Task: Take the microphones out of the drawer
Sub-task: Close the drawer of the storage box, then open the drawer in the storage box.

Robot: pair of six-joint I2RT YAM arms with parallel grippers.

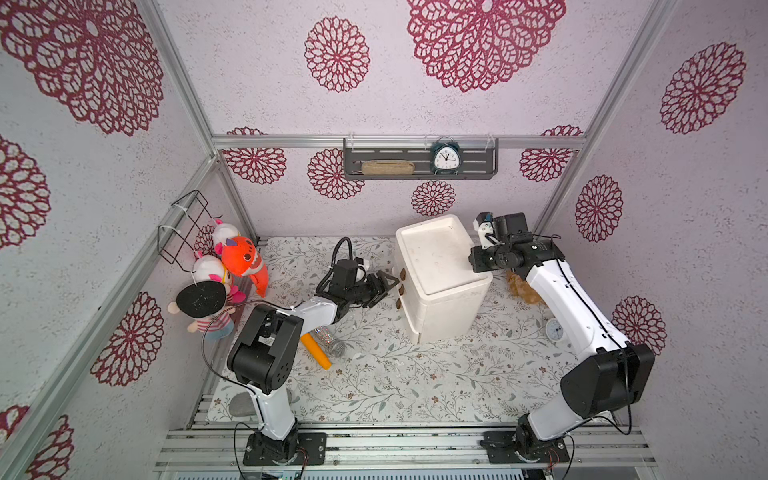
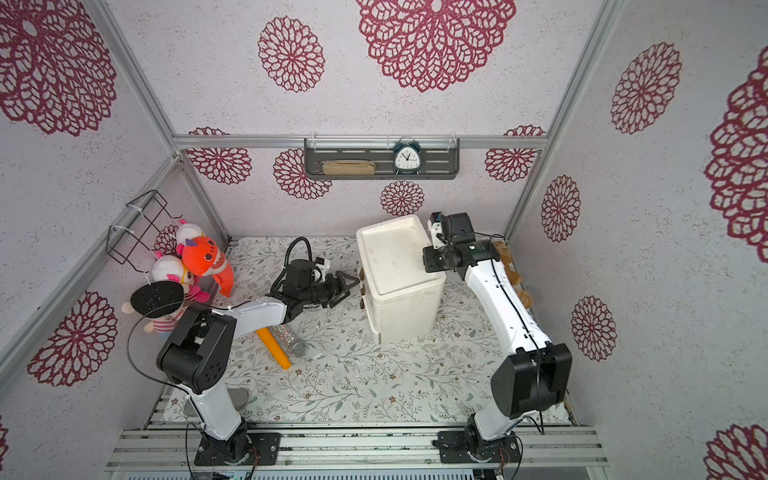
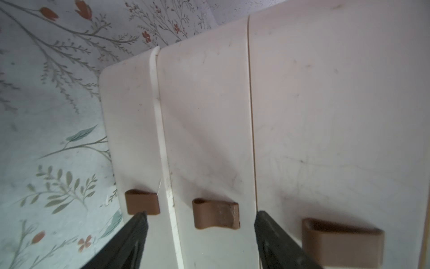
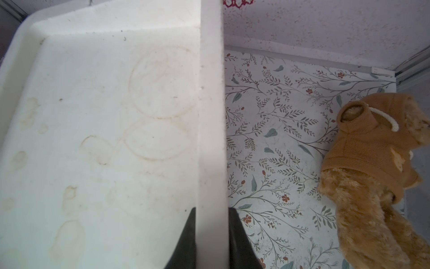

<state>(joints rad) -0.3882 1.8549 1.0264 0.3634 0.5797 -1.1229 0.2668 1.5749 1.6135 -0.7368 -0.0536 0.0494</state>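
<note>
Biggest thing first: the floral mat (image 1: 415, 386) covers the whole table, and the white cabinet (image 1: 444, 291) sits on it a bit toward 1 o'clock from the middle. Its three drawer fronts face 9 o'clock. Way over at 9 o'clock a bunch of plush toys (image 1: 232, 266) hangs by the side wall, and a brown teddy bear (image 4: 372, 163) lies at 3 o'clock of the cabinet, near it but not touching. The right gripper (image 4: 212, 210) is pinched tight on the raised rim of the cabinet's top, on the 3 o'clock edge, one finger inside the rim and one outside. The left gripper (image 1: 394, 285) is at 9 o'clock of the cabinet, right up at the drawer fronts. It's spread wide with nothing in it. In the left wrist view the middle handle (image 3: 215, 217) sits in the gap between the two fingers without touching either, as far as I can see. Over at 8 o'clock of the cabinet, well apart from it, an orange tube (image 1: 318, 353) lies on the mat. The microphone (image 1: 331, 341) is just beside that tube, glittery grip and mesh head, lying flat on the mat and partly tucked under the left arm. So it's out on the table, not in a drawer.
</note>
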